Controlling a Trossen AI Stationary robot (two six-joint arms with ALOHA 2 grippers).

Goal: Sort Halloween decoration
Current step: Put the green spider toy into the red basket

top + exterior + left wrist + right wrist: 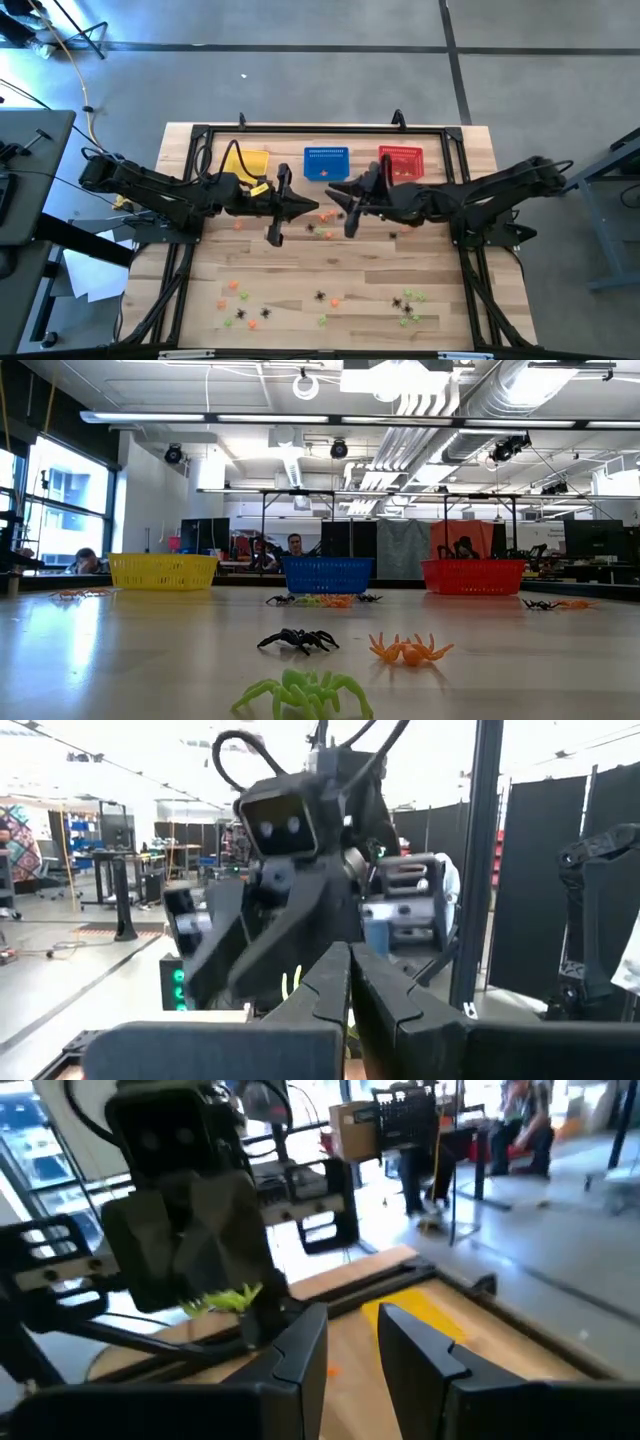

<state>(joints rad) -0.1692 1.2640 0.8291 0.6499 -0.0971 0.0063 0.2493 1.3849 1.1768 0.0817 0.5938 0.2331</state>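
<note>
Left gripper (318, 208) is clenched on a light green plastic spider trinket (222, 1300), just in front of the blue mesh basket (325, 163). Right gripper (333, 190), beside that basket, stands partly parted and holds nothing. No writing is readable.

Facing arms (330, 200) mid-table, bare wood (300, 270) between trinket clusters

- Left arm reaches toward the table's middle, its left gripper (318, 207) raised, fingers pressed together.
- Right arm mirrors it; the right gripper (333, 191) faces it, fingers parted.
</note>
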